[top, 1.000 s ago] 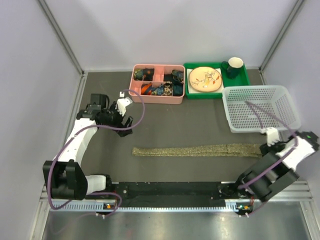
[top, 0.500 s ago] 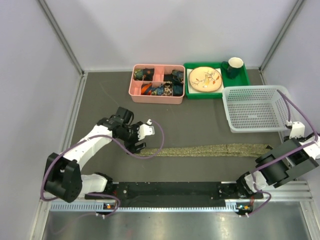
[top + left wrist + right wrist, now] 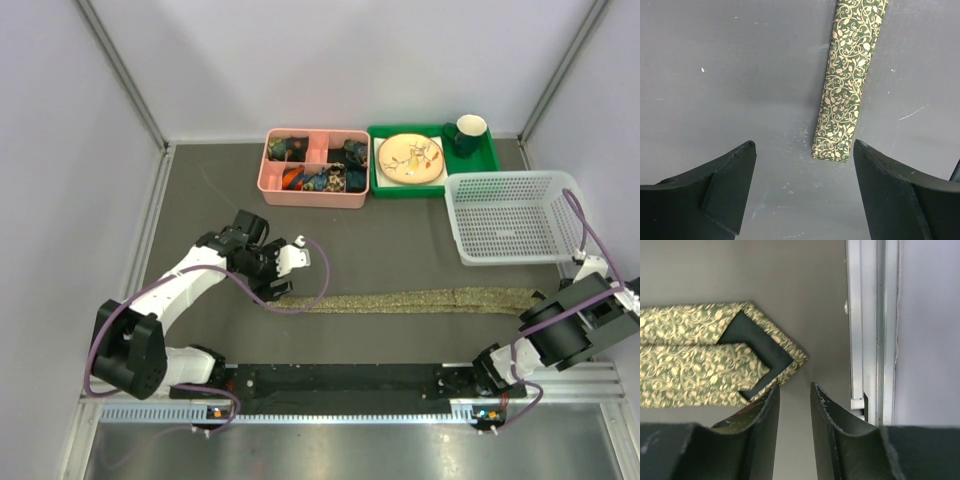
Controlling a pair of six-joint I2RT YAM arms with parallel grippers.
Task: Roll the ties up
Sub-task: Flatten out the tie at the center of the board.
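well spread, left claw over tie

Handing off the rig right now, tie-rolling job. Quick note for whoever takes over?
Tie: lies flat and stretched out full length, unrolled.
Left gripper: open, hovering over the narrow end, not touching it.
Right gripper: jaws only slightly apart, empty, beside the wide pointed end, which shows its dark lining.
Done: tie laid out straight.
Left: grip one end and roll it up; no rolling has started.
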